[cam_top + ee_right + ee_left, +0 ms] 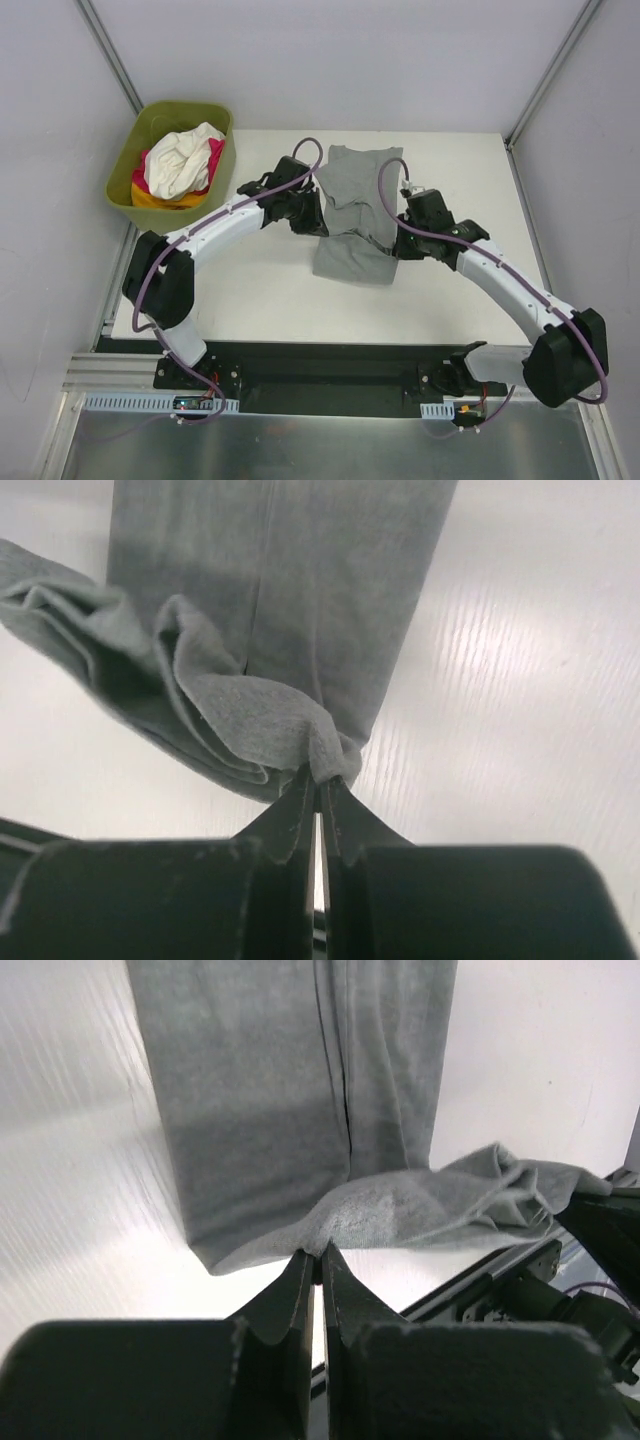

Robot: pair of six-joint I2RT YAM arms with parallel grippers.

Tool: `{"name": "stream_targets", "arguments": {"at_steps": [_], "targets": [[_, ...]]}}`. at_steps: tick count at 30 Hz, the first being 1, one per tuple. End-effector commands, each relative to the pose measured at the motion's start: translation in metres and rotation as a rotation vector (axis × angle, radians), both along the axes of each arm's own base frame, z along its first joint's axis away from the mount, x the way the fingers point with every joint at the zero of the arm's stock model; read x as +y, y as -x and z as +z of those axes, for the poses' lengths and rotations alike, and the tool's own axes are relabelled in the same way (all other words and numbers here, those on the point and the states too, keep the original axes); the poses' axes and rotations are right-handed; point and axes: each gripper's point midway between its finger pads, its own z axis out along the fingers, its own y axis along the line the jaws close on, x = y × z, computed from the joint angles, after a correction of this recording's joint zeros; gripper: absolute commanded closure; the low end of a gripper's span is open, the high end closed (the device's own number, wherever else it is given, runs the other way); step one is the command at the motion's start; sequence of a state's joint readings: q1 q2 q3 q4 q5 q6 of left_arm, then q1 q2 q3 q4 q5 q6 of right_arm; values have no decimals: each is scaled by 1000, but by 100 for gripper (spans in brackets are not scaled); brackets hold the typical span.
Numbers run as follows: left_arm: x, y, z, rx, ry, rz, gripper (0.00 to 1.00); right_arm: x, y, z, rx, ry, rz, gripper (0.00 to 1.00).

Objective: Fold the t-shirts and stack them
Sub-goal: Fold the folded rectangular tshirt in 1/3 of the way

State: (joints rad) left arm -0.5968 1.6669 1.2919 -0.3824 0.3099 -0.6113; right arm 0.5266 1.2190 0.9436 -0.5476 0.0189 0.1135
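Observation:
A heather grey t-shirt (355, 215) lies as a long narrow strip on the white table, its near part lifted and draped. My left gripper (308, 215) is shut on the shirt's left edge; in the left wrist view the gripper (320, 1252) pinches a fold of the grey cloth (290, 1090). My right gripper (402, 240) is shut on the right edge; in the right wrist view the gripper (318, 778) pinches a bunched corner of the shirt (280, 600). White (183, 158), magenta-pink (215, 160) and orange-yellow (160, 198) t-shirts lie crumpled in the tub.
An olive-green plastic tub (225, 150) stands at the table's far left corner. The white table (260, 290) ends at a black rail near the arm bases. Grey walls with metal posts enclose the back and sides.

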Motion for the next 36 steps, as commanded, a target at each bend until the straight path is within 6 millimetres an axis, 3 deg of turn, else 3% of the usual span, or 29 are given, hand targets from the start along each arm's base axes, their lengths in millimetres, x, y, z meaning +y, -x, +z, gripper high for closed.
{"name": "stream_targets", "arguments": {"at_steps": [1, 2, 6, 7, 9, 11, 12, 13, 15, 20, 25, 27, 28, 30, 31, 32, 34, 35, 36], "targets": [[-9, -37, 21, -89, 21, -30, 100, 3, -54, 35, -127, -25, -7, 99], [-9, -43, 20, -91, 21, -23, 100, 10, -62, 43, -132, -50, 10, 99], [-6, -72, 23, -116, 15, 18, 100, 10, -87, 37, -97, -47, 14, 99], [-4, -79, 14, -111, -3, 27, 100, 4, -94, 25, -63, -43, -12, 99], [-3, -95, 17, -134, -5, 40, 100, 0, -108, 24, -66, -63, -45, 99], [-4, -105, 5, -118, -16, 40, 100, -3, -123, 17, -66, -54, -65, 99], [-6, -112, 10, -132, -9, 42, 100, -7, -129, 16, -66, -47, -81, 99], [-7, -116, 0, -117, -19, 41, 100, -6, -138, 23, -83, -53, -87, 99], [-5, -126, -1, -125, -30, 54, 100, -8, -147, 12, -58, -50, -97, 98], [3, -143, -21, -118, -86, 91, 90, -13, -175, 3, -43, -59, -122, 97], [-5, -153, -40, -88, -91, 68, 86, -16, -188, -20, 1, -50, -135, 90], [-6, -160, -40, -104, -100, 71, 84, -15, -195, -20, 8, -66, -133, 81], [-5, -162, -47, -95, -116, 76, 82, -15, -197, -31, 36, -62, -134, 76], [-2, -167, -47, -105, -136, 92, 72, -14, -197, -28, 52, -57, -129, 52], [-1, -166, -44, -102, -140, 93, 61, -14, -197, -26, 49, -58, -125, 34], [-1, -165, -40, -107, -137, 93, 37, -14, -196, -22, 41, -61, -117, 1], [2, -158, -30, -116, -134, 94, 14, -15, -190, -20, 42, -61, -112, 0], [5, -157, -27, -123, -137, 99, 2, -13, -187, -9, 20, -75, -100, 1], [7, -150, -30, -109, -145, 98, 1, -13, -182, -8, 23, -79, -93, 3]]}}
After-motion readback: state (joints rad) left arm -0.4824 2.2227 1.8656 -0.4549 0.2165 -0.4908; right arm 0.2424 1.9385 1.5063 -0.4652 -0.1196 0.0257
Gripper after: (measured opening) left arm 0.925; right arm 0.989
